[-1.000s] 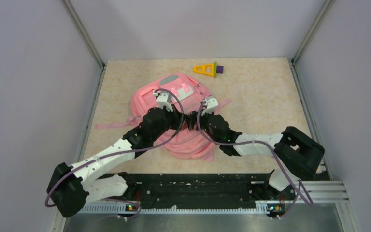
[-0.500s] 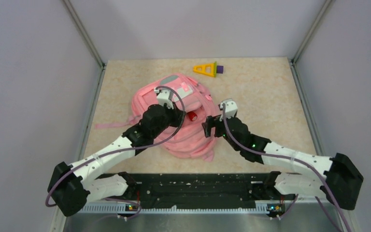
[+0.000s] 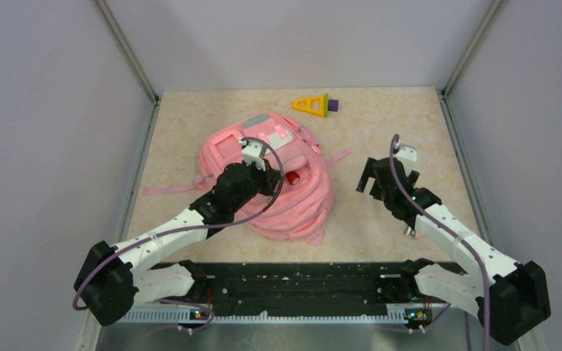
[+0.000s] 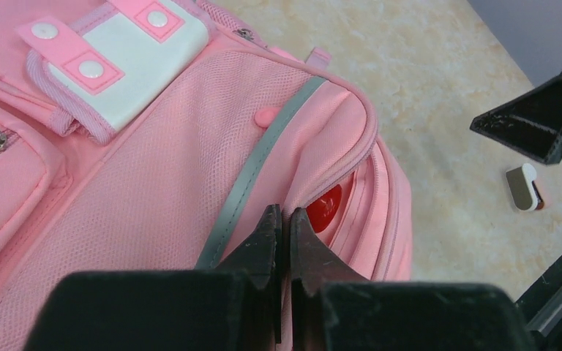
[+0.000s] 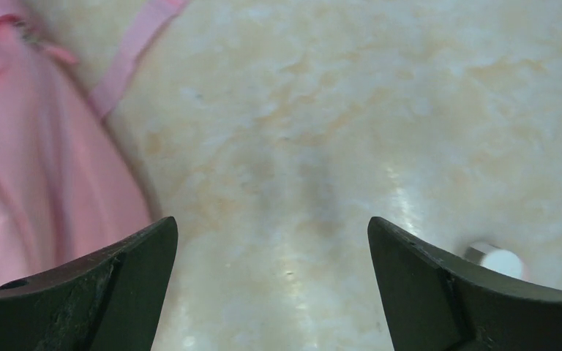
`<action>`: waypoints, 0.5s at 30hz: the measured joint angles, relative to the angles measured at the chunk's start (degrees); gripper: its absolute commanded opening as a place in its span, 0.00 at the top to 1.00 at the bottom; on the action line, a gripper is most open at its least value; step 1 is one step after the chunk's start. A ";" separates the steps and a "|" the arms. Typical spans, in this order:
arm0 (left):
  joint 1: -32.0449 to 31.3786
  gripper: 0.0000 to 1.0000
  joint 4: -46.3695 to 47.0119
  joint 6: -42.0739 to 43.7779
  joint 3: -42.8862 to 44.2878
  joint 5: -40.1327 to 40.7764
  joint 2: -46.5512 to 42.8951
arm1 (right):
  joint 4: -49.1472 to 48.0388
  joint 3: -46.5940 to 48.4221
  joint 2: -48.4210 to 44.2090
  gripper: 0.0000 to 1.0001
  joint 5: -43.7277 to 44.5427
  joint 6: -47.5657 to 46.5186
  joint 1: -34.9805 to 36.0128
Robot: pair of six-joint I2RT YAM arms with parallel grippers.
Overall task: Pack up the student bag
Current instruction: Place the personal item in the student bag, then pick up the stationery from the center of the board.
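A small white block [image 4: 525, 186] lies nearest, by the right arm. The right gripper [image 5: 272, 228] hangs with jaws wide apart over the table [image 3: 410, 124], beside the student bag [image 3: 307, 201], which lies mid-table. The left gripper [image 4: 282, 217], jaws together, meets the edge of the bag's opening, where a red object [image 4: 323, 208] shows. A yellow triangular toy [image 3: 311, 104] lies farthest.

The beige table [image 3: 190, 131] bears the student bag [image 3: 223, 150], a yellow-purple toy [image 3: 313, 104], a white block [image 4: 525, 186].

Pink mesh cloth student bag [image 4: 154, 190], glossy marbled table [image 5: 322, 110], matt black left pincer [image 4: 282, 219]
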State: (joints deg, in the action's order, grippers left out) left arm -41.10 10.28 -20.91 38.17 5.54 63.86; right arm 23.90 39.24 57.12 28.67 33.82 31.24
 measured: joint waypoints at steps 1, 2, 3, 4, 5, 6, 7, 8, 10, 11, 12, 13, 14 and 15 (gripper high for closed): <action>0.00 1.00 0.83 0.50 -0.52 -0.26 0.00 | 1.75 0.20 0.39 0.01 -1.11 1.03 -3.04; 0.00 1.00 1.95 1.05 -1.18 -0.50 0.00 | 3.50 0.22 0.90 0.01 -2.40 2.05 -6.88; 0.00 1.00 2.93 1.55 -1.77 -0.83 0.00 | 4.42 0.22 1.25 0.01 -2.80 2.67 -9.11; 0.00 1.00 3.76 1.97 -2.34 -1.27 0.00 | 6.23 0.20 1.81 0.01 -3.65 3.65 -12.72; 0.04 1.00 4.63 2.49 -2.84 -1.75 0.00 | 8.07 0.20 2.38 0.01 -4.42 4.79 -16.65; 0.11 1.00 5.38 2.95 -3.28 -2.32 0.00 | 9.16 0.20 2.69 0.01 -4.46 5.38 -18.32; 0.15 1.00 5.81 3.13 -3.50 -2.84 0.00 | 11.10 0.20 3.08 0.01 -3.58 6.49 -20.44; 0.20 1.00 6.01 3.21 -3.58 -3.19 0.00 | 12.17 0.20 3.30 0.01 -2.86 6.99 -21.00; 0.31 1.00 6.21 3.52 -3.67 -3.78 0.04 | 14.78 0.22 3.78 0.01 -1.03 8.44 -21.44; 0.33 1.00 6.23 3.54 -3.69 -3.91 0.07 | 15.98 0.22 4.02 0.01 -0.52 8.96 -21.94; 0.39 1.00 6.25 3.54 -3.69 -4.13 0.09 | 16.63 0.22 4.24 0.01 -0.57 9.31 -22.71; 0.44 1.00 6.32 3.54 -3.69 -4.28 0.17 | 16.98 0.22 4.55 0.01 -0.83 9.53 -24.00; 0.50 1.00 6.40 3.54 -3.69 -4.55 0.28 | 17.18 0.15 4.87 0.01 -1.51 9.77 -25.68; 0.55 1.00 6.47 3.52 -3.69 -4.72 0.44 | 17.44 0.11 5.35 0.01 -1.95 9.92 -27.43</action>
State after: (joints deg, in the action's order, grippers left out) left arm -40.56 16.75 -17.39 34.48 0.82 64.29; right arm 41.34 39.35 62.48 26.72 43.75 3.81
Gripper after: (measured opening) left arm 0.025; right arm 0.987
